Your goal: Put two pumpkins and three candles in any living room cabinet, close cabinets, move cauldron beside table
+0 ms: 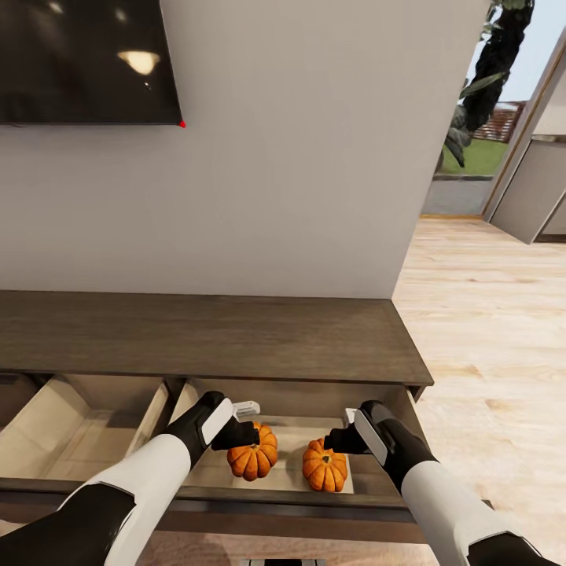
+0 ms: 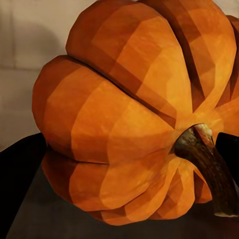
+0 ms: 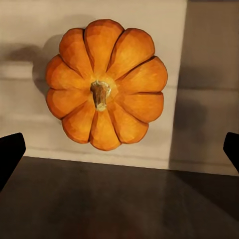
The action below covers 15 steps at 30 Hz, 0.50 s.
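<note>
The long dark-brown cabinet (image 1: 204,334) stands against the wall with two drawers pulled out. Two orange pumpkins are in the right drawer (image 1: 291,434). My left gripper (image 1: 248,439) is shut on the left pumpkin (image 1: 253,460), which is tilted in the left wrist view with its stem (image 2: 206,164) pointing sideways. The right pumpkin (image 1: 325,468) sits upright on the pale drawer floor, stem up (image 3: 100,94). My right gripper (image 1: 336,440) hovers just above it, open, its dark fingertips (image 3: 11,152) wide apart and clear of the pumpkin (image 3: 107,82).
The left drawer (image 1: 79,440) is open, showing a pale wood interior. A dark TV (image 1: 79,55) hangs on the wall above. Bare wooden floor (image 1: 487,330) runs to the right toward a doorway (image 1: 479,126) with greenery outside.
</note>
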{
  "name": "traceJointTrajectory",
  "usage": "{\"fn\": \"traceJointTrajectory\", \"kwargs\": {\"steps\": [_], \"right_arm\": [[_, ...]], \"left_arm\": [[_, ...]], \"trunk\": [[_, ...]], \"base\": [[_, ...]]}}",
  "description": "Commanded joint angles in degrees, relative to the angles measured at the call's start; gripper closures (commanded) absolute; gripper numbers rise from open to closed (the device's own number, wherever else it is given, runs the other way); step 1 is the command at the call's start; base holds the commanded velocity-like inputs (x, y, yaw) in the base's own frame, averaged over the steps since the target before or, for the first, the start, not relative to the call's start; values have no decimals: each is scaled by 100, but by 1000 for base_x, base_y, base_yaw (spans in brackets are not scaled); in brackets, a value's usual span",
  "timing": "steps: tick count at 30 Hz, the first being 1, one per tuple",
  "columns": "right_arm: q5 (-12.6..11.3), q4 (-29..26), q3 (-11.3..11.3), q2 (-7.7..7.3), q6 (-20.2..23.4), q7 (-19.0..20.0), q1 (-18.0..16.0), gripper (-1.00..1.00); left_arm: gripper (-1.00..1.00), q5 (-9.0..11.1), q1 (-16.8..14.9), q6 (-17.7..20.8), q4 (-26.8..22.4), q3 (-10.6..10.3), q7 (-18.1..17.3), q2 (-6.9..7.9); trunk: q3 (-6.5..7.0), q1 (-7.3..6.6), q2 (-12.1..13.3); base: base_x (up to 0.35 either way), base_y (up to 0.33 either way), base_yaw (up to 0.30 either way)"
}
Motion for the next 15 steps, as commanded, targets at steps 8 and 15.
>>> {"fn": "traceJointTrajectory", "kwargs": {"steps": [8,15], "right_arm": [[-61,-6,23,-3,20,-48,-1,-100],[-61,-6,23,-3,18,-47,-3,-100]], "left_arm": [[-100,65,-2,16,-9,-39,44,6],[-100,65,-2,16,-9,-39,44,6]], "trunk": [[-5,-1,-2],[-5,-1,-2]], "base": [[0,0,0],[0,0,0]]}}
